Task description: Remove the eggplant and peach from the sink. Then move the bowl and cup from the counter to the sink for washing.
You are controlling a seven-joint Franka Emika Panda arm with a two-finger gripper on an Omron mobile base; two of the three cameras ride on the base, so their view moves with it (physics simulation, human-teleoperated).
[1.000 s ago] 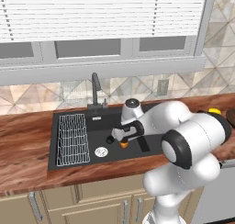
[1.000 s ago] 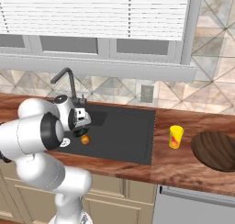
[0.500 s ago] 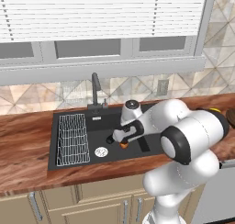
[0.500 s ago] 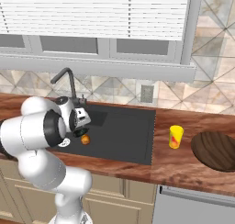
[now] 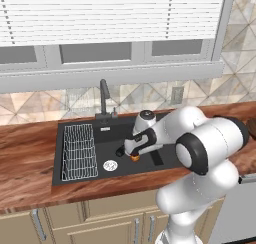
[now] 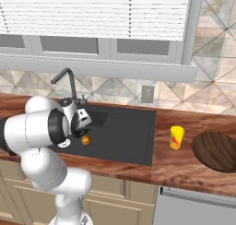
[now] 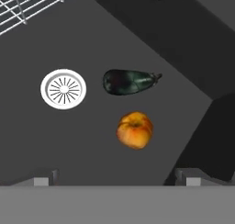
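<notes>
Sink (image 5: 165, 164) — black rectangular basin set in a brown wood counter (image 5: 25, 168), dark faucet (image 5: 104, 95) at its back edge. Wire rack (image 5: 79, 150) inside the basin, to the left in the left base view; silver round drain (image 7: 63, 89) on the basin floor.

Eggplant (image 7: 128, 81) — dark, elongated, lying flat on the basin floor just beside the drain, tapered stem end pointing away from it. Apart from the peach, not touching it. In the left base view it reads as a dark shape under the hand (image 5: 120, 151), though it is small there and hard to separate from the black basin.

Peach (image 7: 135, 130) — round, orange-red, on the basin floor near the eggplant, on the side nearer the fingertips in the hand view. A sliver of it shows below the wrist in the left base view (image 5: 134, 158); plainer in the right base view (image 6: 85, 140).

Gripper (image 7: 118, 178) — poised above the basin floor over the two pieces of produce, jaws spread wide, nothing between them; only the two dark fingertips (image 7: 45, 178) show at the frame bottom.

Cup (image 6: 176, 138) — yellow, red mark on its side, upright on the counter to the right of the sink.

Bowl (image 6: 217, 151) — wide, brown wood-grain, on the counter beyond the cup, well apart from the sink.
</notes>
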